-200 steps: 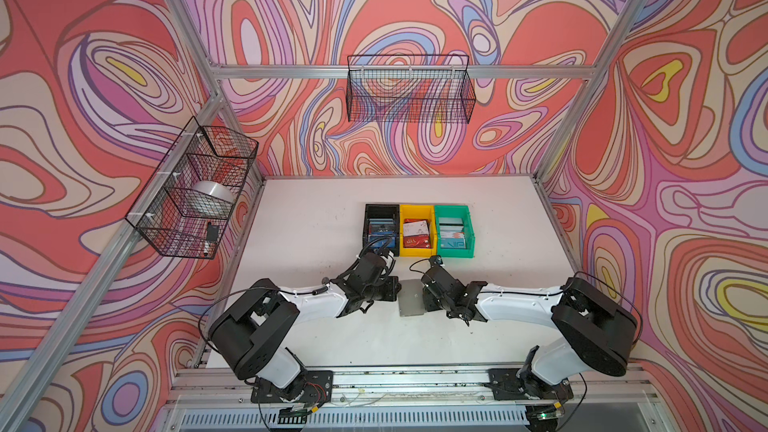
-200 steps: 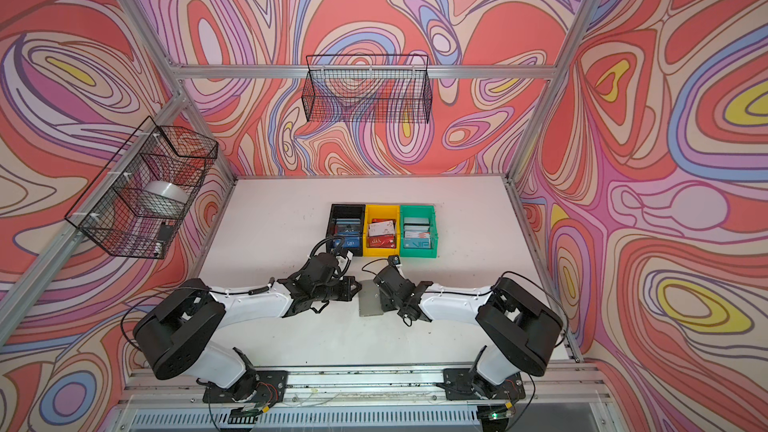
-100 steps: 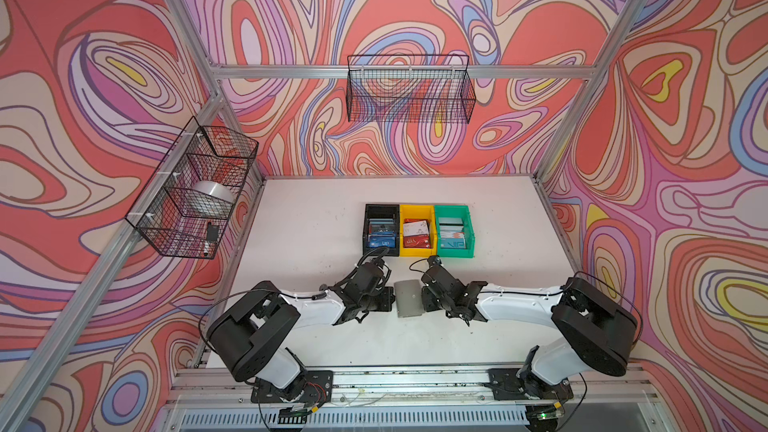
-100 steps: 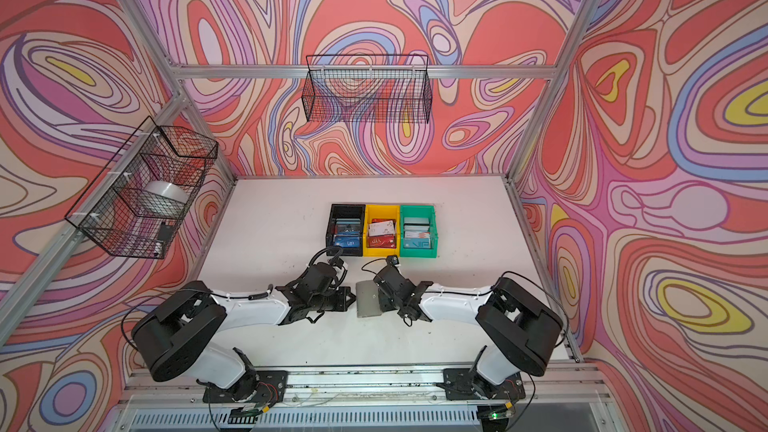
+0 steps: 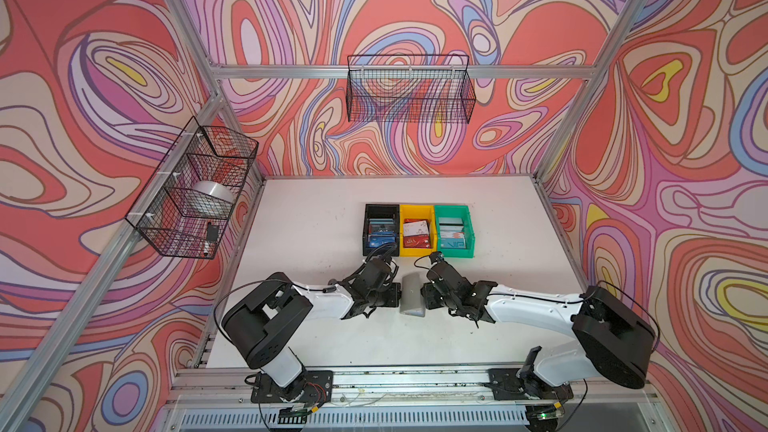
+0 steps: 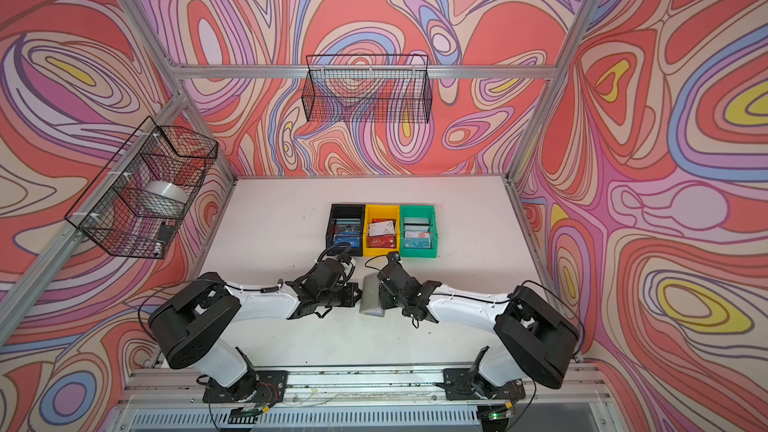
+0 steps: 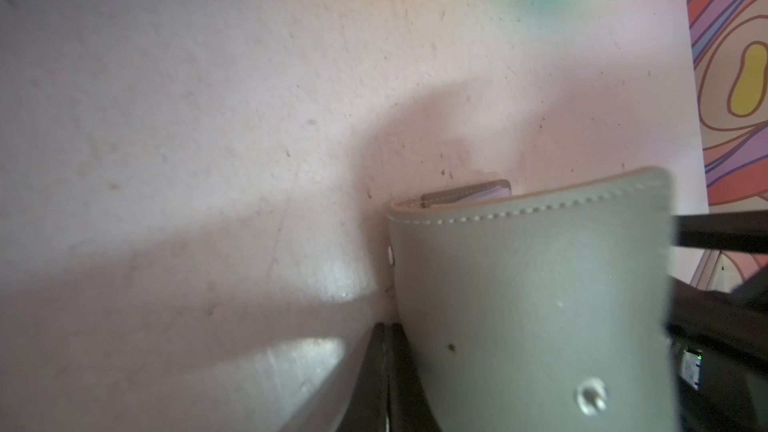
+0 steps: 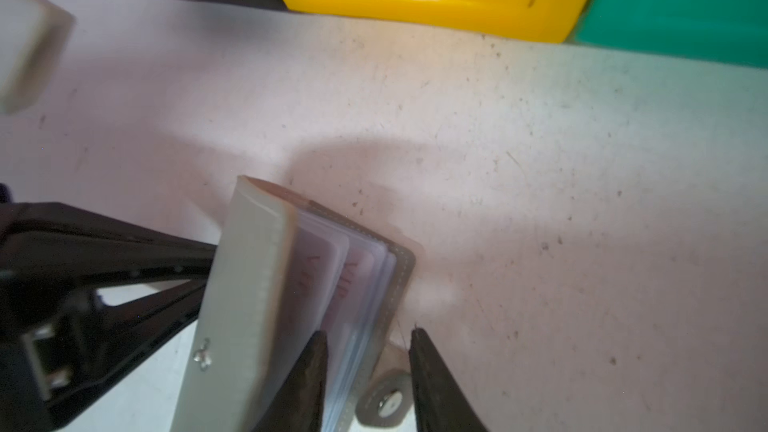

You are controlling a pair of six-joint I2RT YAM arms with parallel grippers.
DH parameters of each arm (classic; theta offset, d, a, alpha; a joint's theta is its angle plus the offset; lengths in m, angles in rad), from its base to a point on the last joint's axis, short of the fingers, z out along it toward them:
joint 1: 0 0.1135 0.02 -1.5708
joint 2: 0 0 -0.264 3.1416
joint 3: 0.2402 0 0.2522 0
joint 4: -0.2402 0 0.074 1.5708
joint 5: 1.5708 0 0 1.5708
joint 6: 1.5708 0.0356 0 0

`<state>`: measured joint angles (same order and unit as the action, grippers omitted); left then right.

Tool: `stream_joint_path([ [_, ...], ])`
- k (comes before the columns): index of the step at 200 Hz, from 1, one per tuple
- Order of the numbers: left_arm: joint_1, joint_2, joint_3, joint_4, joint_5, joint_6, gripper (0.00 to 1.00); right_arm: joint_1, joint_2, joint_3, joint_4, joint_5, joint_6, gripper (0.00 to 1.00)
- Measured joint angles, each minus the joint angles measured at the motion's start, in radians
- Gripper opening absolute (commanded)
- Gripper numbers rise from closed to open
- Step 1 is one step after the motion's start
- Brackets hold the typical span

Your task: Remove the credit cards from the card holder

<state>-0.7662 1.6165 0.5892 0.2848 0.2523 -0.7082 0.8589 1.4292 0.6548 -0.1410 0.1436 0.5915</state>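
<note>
The grey card holder (image 5: 412, 295) (image 6: 371, 296) sits on the white table between my two grippers, its front cover (image 7: 532, 292) raised steeply. Inside it, credit cards (image 8: 309, 272) with faint red print show through the clear sleeves. My left gripper (image 5: 398, 297) (image 7: 386, 328) is shut and empty, its tip against the outside of the raised cover. My right gripper (image 5: 424, 297) (image 8: 368, 336) has its jaws apart. One finger is inside against the sleeves and the other is outside the rear cover, by the snap tab (image 8: 384, 403). A gap shows there.
A black bin (image 5: 381, 206), a yellow bin (image 5: 417, 207) and a green bin (image 5: 451, 207) stand in a row just behind the holder, holding loose cards. Wire baskets hang on the back wall (image 5: 409, 89) and the left wall (image 5: 195, 189).
From above the holder looks narrower than a second ago, its cover standing steeper. My left gripper has shifted a little toward the front of the table and now rests against it. The right gripper has risen a little.
</note>
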Motion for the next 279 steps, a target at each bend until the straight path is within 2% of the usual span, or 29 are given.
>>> stream_joint_path([
  [35, 0.000, 0.002, 0.000, 0.003, 0.004, 0.000, 0.06, 0.000, 0.003, 0.017, -0.001, -0.027, -0.026, 0.38],
  [67, 0.004, 0.001, 0.001, 0.002, -0.008, 0.000, 0.06, -0.011, 0.067, 0.047, -0.013, -0.031, -0.035, 0.38],
  [109, -0.008, -0.022, 0.003, -0.055, 0.001, 0.016, 0.06, 0.004, 0.096, 0.065, 0.031, -0.097, -0.036, 0.37],
  [192, -0.005, -0.282, 0.083, -0.445, -0.105, 0.121, 0.04, 0.004, 0.095, 0.066, 0.074, -0.169, -0.057, 0.37],
  [238, 0.060, -0.399, 0.086, -0.529, -0.077, 0.120, 0.01, 0.004, 0.154, 0.105, 0.132, -0.254, -0.063, 0.37],
  [279, 0.105, -0.462, 0.086, -0.536, -0.052, 0.119, 0.02, 0.004, 0.216, 0.106, 0.165, -0.317, -0.051, 0.37],
])
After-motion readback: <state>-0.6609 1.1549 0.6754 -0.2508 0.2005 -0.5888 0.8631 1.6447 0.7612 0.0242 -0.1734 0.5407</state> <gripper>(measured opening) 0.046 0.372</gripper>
